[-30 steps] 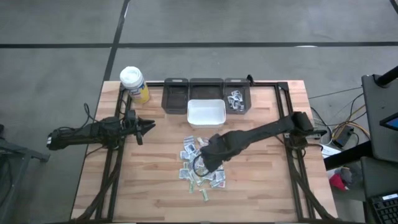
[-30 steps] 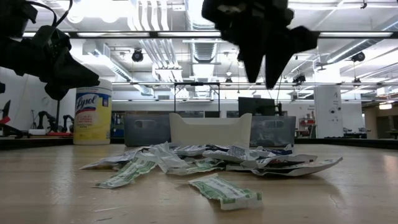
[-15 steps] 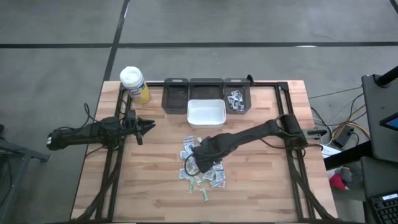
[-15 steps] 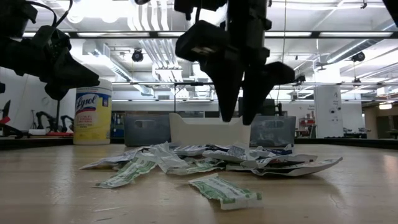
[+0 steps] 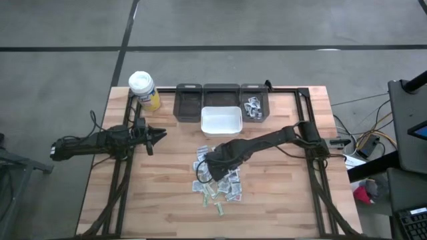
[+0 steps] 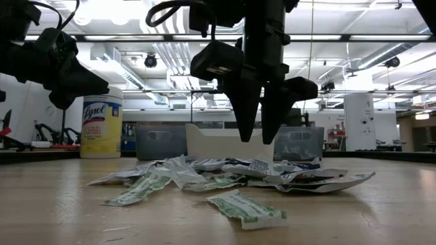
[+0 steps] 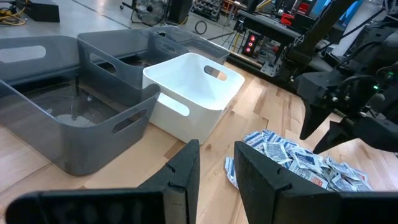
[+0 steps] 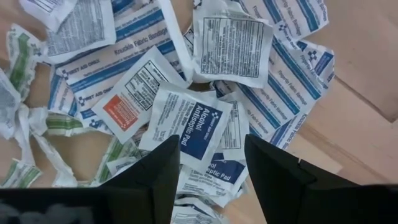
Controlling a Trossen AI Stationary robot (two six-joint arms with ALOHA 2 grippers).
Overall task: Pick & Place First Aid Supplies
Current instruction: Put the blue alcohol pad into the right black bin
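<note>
My right gripper (image 6: 254, 139) hangs just above the pile of first aid packets (image 5: 215, 177) at the lower centre of the high view, fingers spread apart and empty, with an alcohol antiseptic packet (image 8: 188, 127) showing between them. The packets lie heaped on the wooden table (image 5: 280, 200), below the white bin (image 5: 221, 121). My left gripper (image 5: 160, 134) waits at the left, released, holding nothing.

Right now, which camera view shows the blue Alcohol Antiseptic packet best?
The right wrist view: the packet lies near its middle, print readable, between the open right pincer fingers. The high, low and left wrist views show only the pile.
</note>
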